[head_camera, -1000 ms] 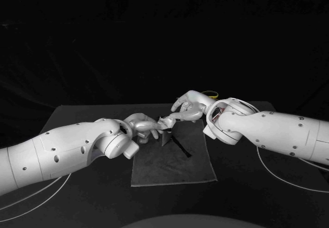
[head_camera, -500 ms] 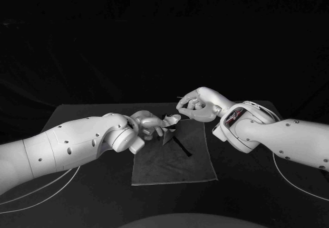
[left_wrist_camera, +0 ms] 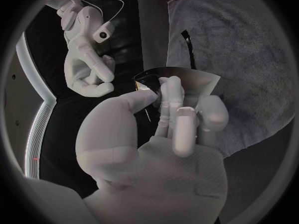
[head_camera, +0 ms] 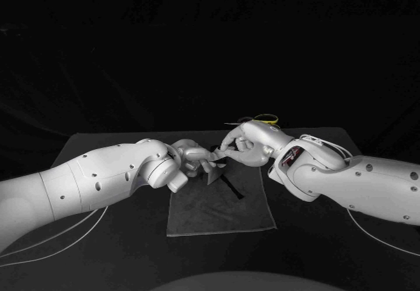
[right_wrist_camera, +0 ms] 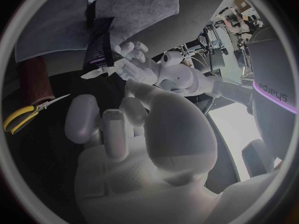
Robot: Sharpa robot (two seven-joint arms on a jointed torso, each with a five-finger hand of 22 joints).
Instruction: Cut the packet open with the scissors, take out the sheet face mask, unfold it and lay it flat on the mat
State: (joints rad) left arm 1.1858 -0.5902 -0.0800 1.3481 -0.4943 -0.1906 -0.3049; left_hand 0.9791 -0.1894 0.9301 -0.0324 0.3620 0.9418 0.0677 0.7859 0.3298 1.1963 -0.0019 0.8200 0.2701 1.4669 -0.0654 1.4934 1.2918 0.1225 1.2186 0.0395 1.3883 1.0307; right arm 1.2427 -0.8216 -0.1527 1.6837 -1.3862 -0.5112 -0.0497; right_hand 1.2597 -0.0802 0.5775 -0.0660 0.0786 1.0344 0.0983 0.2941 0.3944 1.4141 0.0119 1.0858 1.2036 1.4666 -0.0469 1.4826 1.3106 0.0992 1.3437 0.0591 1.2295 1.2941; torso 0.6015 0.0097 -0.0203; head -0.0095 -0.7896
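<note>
Centrally, the packet (head_camera: 214,171) is held off the table over the far end of the mat (head_camera: 219,212), pinched in the fingers of the left hand (head_camera: 194,159). The right hand (head_camera: 247,145) has swung back in: half a second earlier it was drawn away, whereas it now sits just beside the packet's upper edge, fingers curled in and empty. The packet and left hand have barely moved. This return probably marks the approach to reach into the packet for the mask; no mask is visible yet.

A thin dark strip (head_camera: 236,189) lies on the mat, likely the cut-off edge, which would put the cutting step behind. The scissors (head_camera: 265,117) lie beyond the right hand, near the table's far edge.

- **Head view:** whether the right hand touches the packet cannot be told.
- **Left wrist view:** a gap separates the right hand from the packet's corner, and the packet's shiny face (left_wrist_camera: 187,80) is shown.
- **Right wrist view:** the scissors (right_wrist_camera: 25,117) lie flat on the table, blades closed, well apart from both hands.
</note>
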